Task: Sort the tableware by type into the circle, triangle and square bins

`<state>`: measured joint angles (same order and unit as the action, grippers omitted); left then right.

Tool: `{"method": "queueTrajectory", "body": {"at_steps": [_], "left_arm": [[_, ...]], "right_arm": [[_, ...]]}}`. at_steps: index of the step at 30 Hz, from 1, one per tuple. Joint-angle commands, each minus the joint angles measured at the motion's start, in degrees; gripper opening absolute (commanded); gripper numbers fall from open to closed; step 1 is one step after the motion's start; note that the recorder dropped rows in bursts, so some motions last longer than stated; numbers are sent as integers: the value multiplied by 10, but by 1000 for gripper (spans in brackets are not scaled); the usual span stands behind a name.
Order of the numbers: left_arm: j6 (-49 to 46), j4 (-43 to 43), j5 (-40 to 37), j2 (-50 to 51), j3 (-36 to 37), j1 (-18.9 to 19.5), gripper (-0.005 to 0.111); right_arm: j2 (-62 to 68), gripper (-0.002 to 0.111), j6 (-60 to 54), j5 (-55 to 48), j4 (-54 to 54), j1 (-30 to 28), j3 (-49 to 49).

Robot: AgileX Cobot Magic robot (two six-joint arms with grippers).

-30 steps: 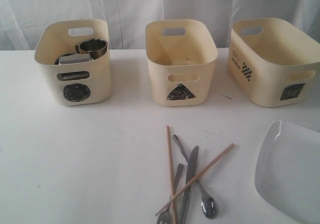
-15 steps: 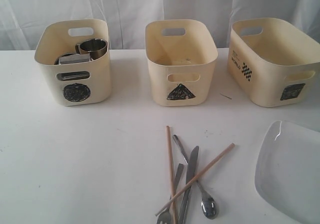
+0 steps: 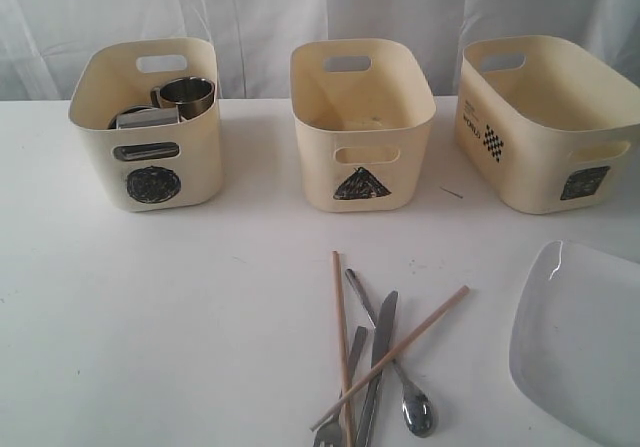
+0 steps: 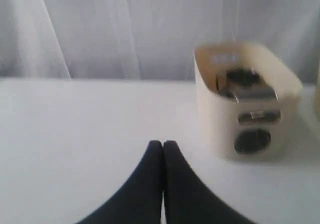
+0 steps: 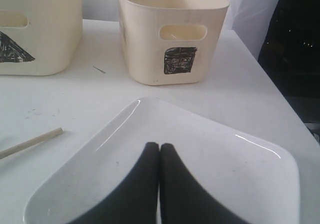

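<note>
Steel mugs sit inside the circle bin at the back left. The triangle bin stands in the middle and the square bin at the back right. Two wooden chopsticks, a steel knife, fork and spoon lie crossed at the front centre. The large white square plate lies at the front right. My left gripper is shut and empty, short of the circle bin. My right gripper is shut and empty above the plate. Both bowls are hidden.
A white curtain hangs behind the bins. The table's right edge runs close to the square bin, with a dark drop beyond. One chopstick's end shows beside the plate.
</note>
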<state>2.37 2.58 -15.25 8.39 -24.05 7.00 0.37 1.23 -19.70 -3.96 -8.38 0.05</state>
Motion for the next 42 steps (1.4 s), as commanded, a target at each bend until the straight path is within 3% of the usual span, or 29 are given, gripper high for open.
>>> {"method": "queueTrajectory", "body": {"at_steps": [1,5,10,17,19,27,42], "left_arm": [[41,6,89,-31,55,16,0],[27,94,-21,-44,122,16,0],[-68,107,-19,-80,176,20,0],[-74,104,-87,-84,215,26,0],[-77,111,-70,-84,241,26,0],[-270,102,-57,-84,241,26,0],[-278,102,-57,-84,241,26,0]], "right_arm": [[-4,0,1,1,-3,-2,-1],[-4,0,1,1,-3,-2,-1],[-4,0,1,1,-3,-2,-1],[-4,0,1,1,-3,-2,-1],[-4,0,1,1,-3,-2,-1],[-4,0,1,1,-3,-2,-1],[-4,0,1,0,-8,-2,-1]]}}
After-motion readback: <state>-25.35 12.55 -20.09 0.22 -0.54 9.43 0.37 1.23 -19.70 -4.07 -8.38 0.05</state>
